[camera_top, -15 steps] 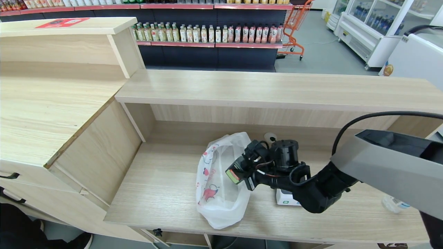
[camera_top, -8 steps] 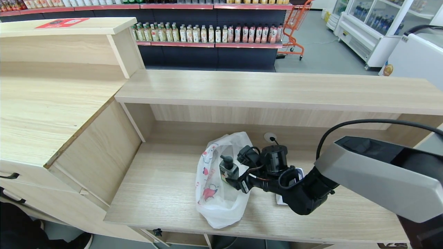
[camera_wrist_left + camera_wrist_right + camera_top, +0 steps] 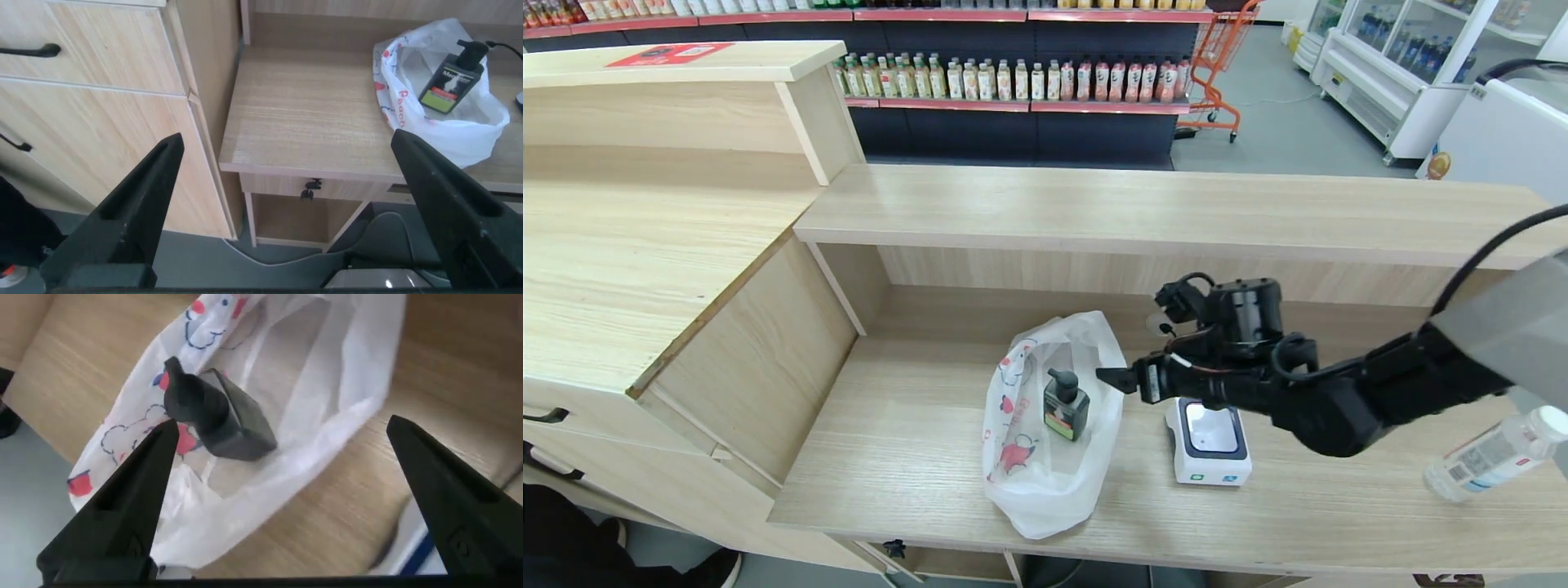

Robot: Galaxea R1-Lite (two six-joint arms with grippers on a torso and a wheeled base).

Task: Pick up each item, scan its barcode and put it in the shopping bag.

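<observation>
A dark pump bottle (image 3: 1066,406) with a green and red label lies inside the white plastic shopping bag (image 3: 1029,465) on the lower counter. My right gripper (image 3: 1117,380) hangs open and holds nothing, just right of the bag's mouth and above the counter. In the right wrist view the open gripper (image 3: 282,425) looks down on the bottle (image 3: 221,416) in the bag (image 3: 343,384). The white barcode scanner (image 3: 1207,433) sits right of the bag, under my right arm. My left gripper (image 3: 288,137) is open, off the counter's left front, facing the bag (image 3: 458,131) and bottle (image 3: 449,77).
A clear plastic bottle (image 3: 1486,455) stands upright at the counter's far right. A raised wooden ledge (image 3: 1176,212) runs along the back, a taller cabinet (image 3: 645,245) stands at the left. Drawers with black handles (image 3: 29,51) sit beside the left gripper.
My right gripper carried the pump bottle into the bag, let it go, then drew back up and to the right. The scanner and the clear bottle came into sight.
</observation>
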